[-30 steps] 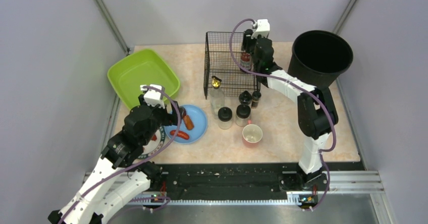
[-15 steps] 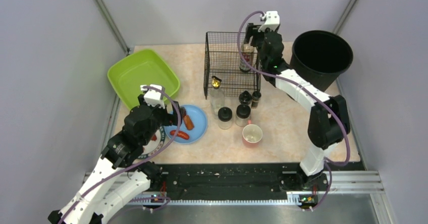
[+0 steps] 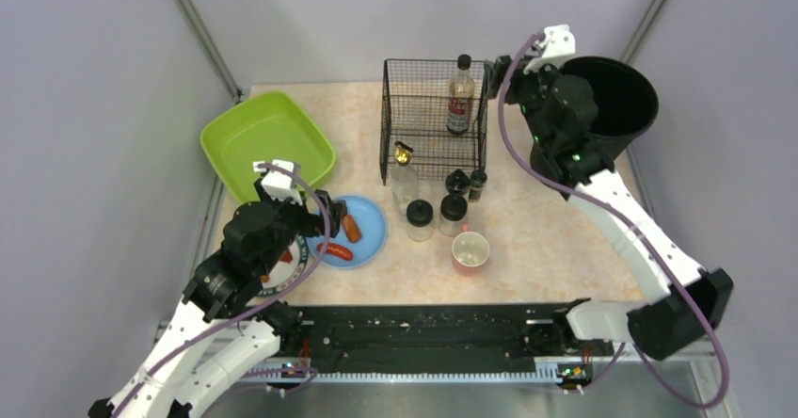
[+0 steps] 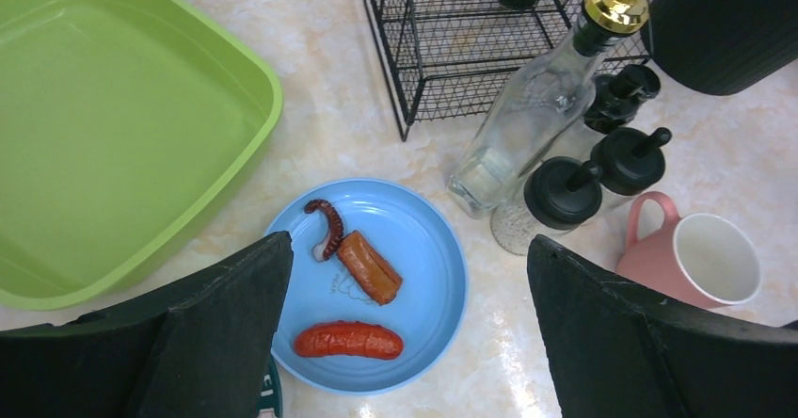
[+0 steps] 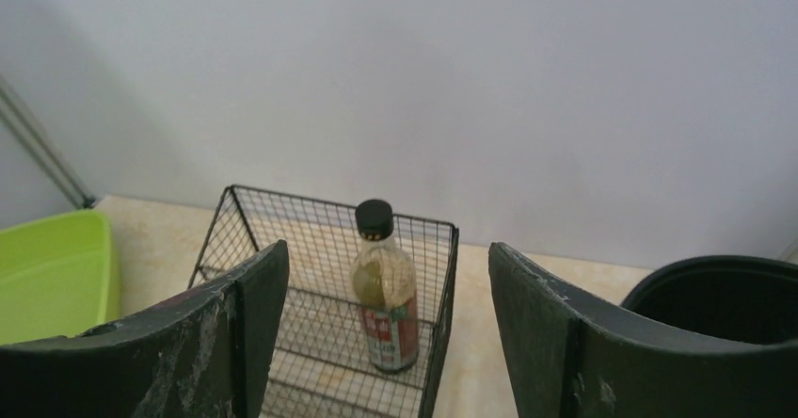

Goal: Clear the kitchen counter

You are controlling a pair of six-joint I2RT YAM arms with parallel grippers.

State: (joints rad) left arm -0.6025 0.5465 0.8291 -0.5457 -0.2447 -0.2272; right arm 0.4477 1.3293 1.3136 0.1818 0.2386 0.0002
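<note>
The bench (image 3: 527,239) fills the middle of the top view, closed at its 6 o'clock edge by a black rail (image 3: 423,329) and walled on the other three sides. Its open room lies from 3 to 5 o'clock, bare past a pink mug (image 3: 470,250), plus a strip between the green tub (image 3: 268,145) at 10 o'clock and the wire basket (image 3: 433,121) at 12. A sauce bottle (image 3: 460,93) stands upright in the basket's far right corner. A black bucket (image 3: 640,98) takes the 2 o'clock corner. Just at 6 o'clock of the basket, a clear bottle (image 3: 404,178) and black-lidded jars (image 3: 420,218) crowd together. At 8 o'clock sits a blue plate (image 3: 375,239) with sausage pieces (image 4: 348,340).

The left arm reaches in from 7 o'clock, wrist bent down; the left tool (image 4: 405,249) hangs over the plate, jaws spread wide and empty. The right arm stretches long from 5 o'clock, and the right tool (image 5: 384,253) is raised between basket and bucket, jaws apart, holding nothing, facing the sauce bottle.
</note>
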